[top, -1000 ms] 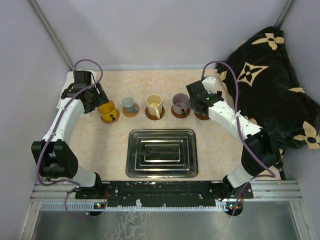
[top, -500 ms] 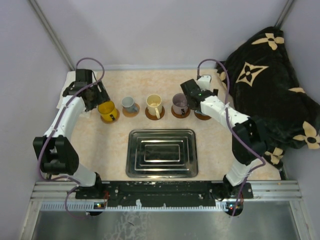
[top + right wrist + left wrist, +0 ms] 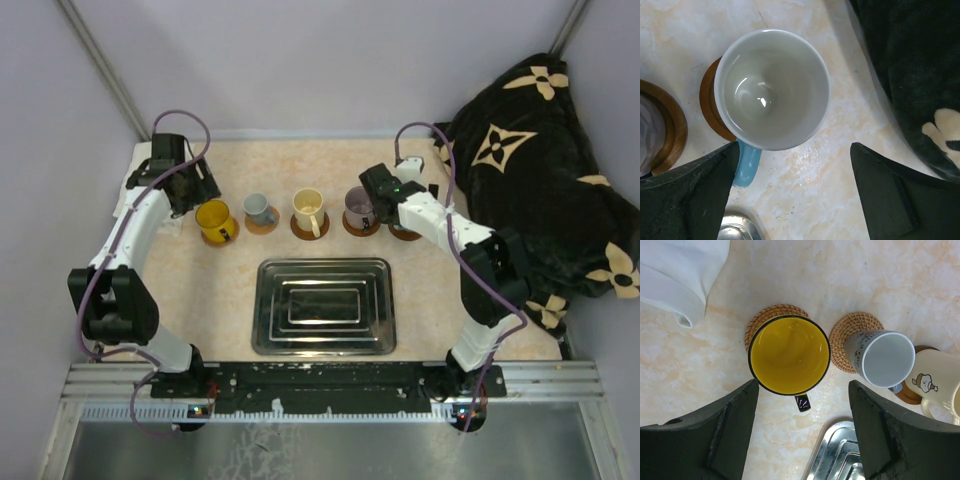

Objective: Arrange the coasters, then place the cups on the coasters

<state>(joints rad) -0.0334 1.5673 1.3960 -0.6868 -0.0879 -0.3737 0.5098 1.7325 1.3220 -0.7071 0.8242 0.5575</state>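
From above, you see the yellow cup (image 3: 215,216), grey-white cup (image 3: 257,208), cream cup (image 3: 308,209) and purple cup (image 3: 360,205) in a row on the far tabletop (image 3: 200,290). The steel tray (image 3: 322,305) lies nearer the arm bases, with bare room between. The black blanket (image 3: 540,170) covers the right edge.

In the left wrist view, the left jaws stand wide open on either side of the yellow cup, holding nothing. It sits on a woven coaster (image 3: 775,312).

In the right wrist view, the right jaws are wide open and empty. The blue cup (image 3: 772,87) sits on a brown coaster (image 3: 710,107), with the blanket near.
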